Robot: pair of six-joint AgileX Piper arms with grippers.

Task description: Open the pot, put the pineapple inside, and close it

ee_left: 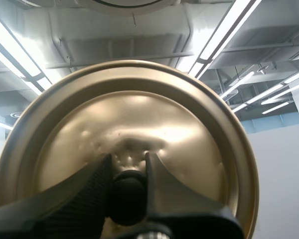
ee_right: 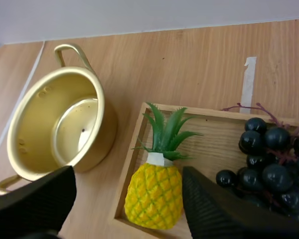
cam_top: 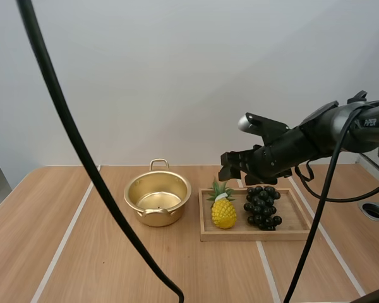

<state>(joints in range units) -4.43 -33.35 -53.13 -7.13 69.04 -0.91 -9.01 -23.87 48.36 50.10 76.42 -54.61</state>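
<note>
- Right gripper [cam_top: 231, 169] sits right of centre in the high view, just above the wooden tray's back edge, its arm reaching in from the right edge of the frame.
- In the right wrist view the right gripper [ee_right: 125, 174] has its two black fingers [ee_right: 40, 199] spread wide, ribbed faces turned to each other, holding nothing.
- Pineapple [ee_right: 154, 194] stands upright between and below those spread fingers; no contact seen.
- Left gripper [ee_left: 128, 160], in the left wrist view, is clamped by its tips on the black knob [ee_left: 127, 196] of the gold lid [ee_left: 139, 114].
- Lid is held up in the air, its round face toward the camera.
- In the high view the pineapple [cam_top: 223, 211] stands in the left part of the wooden tray [cam_top: 252, 236], low and right of centre, green crown up.
- Bunch of dark grapes [cam_top: 261, 206] lies in the same tray, just right of the pineapple; it also shows beside the fruit in the right wrist view [ee_right: 269, 164].
- Gold pot [cam_top: 157, 218] stands open and upright just left of the tray, near centre frame, apart from it; one handle points to the back.
- Right wrist view looks into the pot [ee_right: 35, 114], beside the tray's rim [ee_right: 204, 110].
- Tray and pot rest on the light wooden table [cam_top: 82, 252].
</note>
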